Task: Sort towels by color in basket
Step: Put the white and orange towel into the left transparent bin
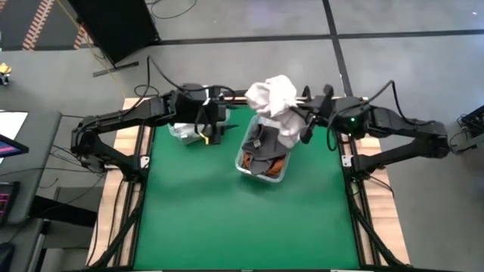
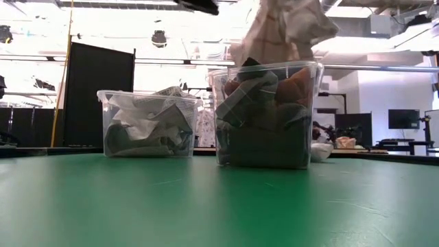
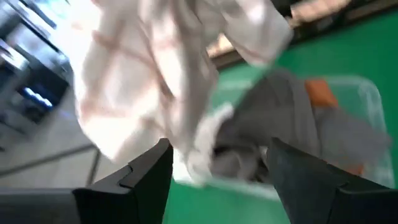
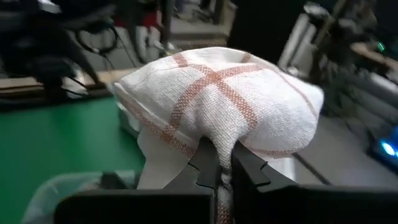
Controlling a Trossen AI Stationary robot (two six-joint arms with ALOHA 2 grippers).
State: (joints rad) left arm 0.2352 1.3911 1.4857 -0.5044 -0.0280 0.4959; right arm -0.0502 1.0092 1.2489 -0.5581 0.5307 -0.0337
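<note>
Two clear plastic bins stand on one green tabletop (image 1: 227, 219): a left bin (image 2: 147, 123) and a right bin (image 2: 266, 115). Two dark arms, each with one tool: left tool (image 1: 214, 130), right tool (image 4: 219, 169). One white red-checked towel (image 4: 224, 102) is up in the air. Towels inside the bins are too bunched to count

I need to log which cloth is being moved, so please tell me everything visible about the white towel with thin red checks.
The checked towel is a soft woven white cloth crossed by thin rust-red lines. It is bunched into a rounded lump with folds hanging down, lifted in the air above the taller clear bin, which holds grey and orange cloths. The right gripper has its fingers shut on a pinch of the fabric. The left gripper, fingers open, is close beside it, not gripping it.
</note>
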